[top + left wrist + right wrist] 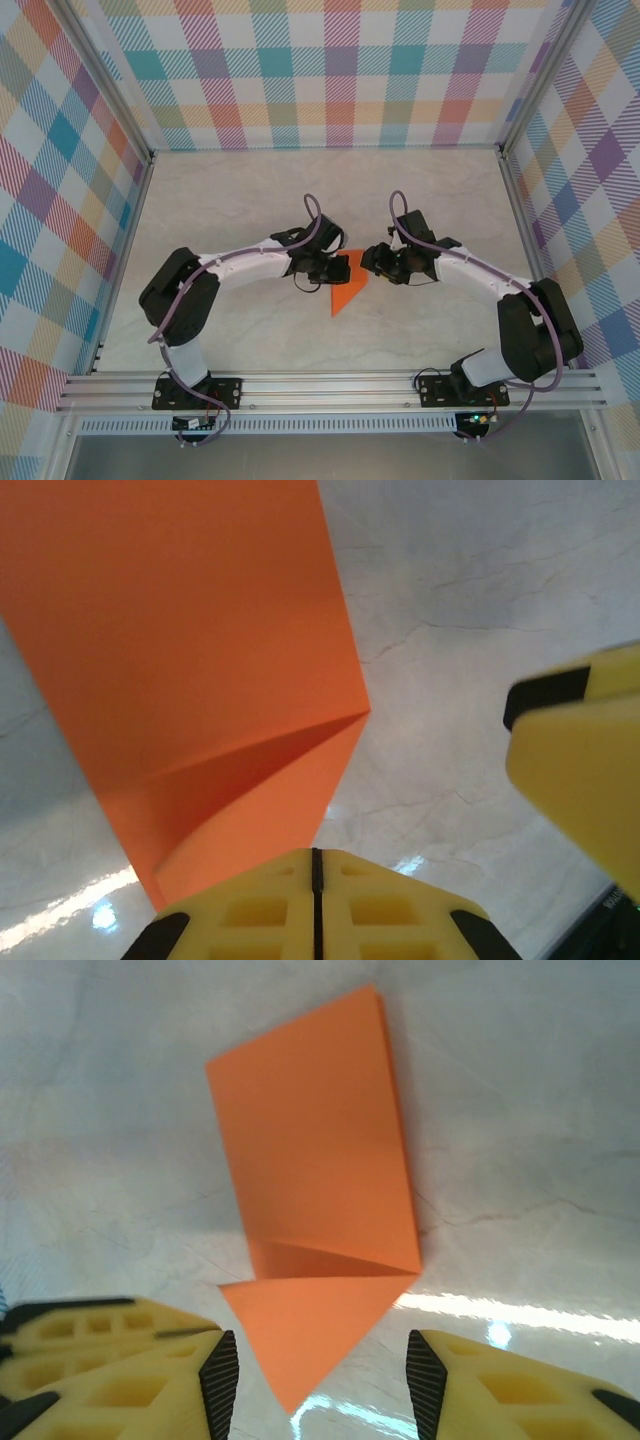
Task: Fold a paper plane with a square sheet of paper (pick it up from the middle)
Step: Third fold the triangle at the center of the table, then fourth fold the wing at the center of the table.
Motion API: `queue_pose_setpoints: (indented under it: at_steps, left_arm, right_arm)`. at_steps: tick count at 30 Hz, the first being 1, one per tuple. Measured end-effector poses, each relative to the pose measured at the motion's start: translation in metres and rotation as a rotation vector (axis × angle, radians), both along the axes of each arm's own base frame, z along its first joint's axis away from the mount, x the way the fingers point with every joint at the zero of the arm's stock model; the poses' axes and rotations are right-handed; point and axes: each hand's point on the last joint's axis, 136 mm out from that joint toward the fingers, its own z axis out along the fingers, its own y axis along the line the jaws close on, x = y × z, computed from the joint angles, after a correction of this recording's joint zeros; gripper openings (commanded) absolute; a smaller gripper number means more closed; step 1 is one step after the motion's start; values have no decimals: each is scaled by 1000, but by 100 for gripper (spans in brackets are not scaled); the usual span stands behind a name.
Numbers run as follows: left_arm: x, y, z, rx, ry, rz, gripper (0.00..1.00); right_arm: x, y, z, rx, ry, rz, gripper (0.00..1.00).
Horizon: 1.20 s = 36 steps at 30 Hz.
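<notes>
Over the bench [230,200], the left arm [240,265] and right arm [480,275] bow inward, wrists meeting above the creased square sheet of paper [350,290], midway between the side edges. Left gripper [315,865] is clenched at its edge; right gripper [320,1385] gapes at its right edge.

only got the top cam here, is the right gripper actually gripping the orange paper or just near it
observer: Just near it. In the right wrist view the right gripper is open, and the pointed corner of the orange paper lies beyond the jaws, touching neither.
operator: and the left one
observer: The left gripper is shut, jaws pressed flat together right at the paper's edge. I cannot tell whether it pinches the paper.
operator: any folds in it
observer: Yes. A crease crosses the paper near the pointed end, and one layer lies over another there.
</notes>
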Motion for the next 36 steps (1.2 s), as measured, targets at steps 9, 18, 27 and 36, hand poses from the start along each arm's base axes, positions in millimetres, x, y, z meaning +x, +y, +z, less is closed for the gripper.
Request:
queue_pose_setpoints:
  at_steps: [9,18,27,36]
  left_arm:
    - [7,10,-23,38,39,2,4]
    - [7,14,-41,77,57,5,3]
    - [4,23,-50,101,63,-1,2]
    - [6,26,-51,99,65,3,2]
  right_arm:
    - [-8,8,-13,62,53,-1,54]
    - [-9,14,-32,78,107,15,56]
    - [-6,22,-44,104,137,24,56]
    - [2,29,-41,137,124,25,56]
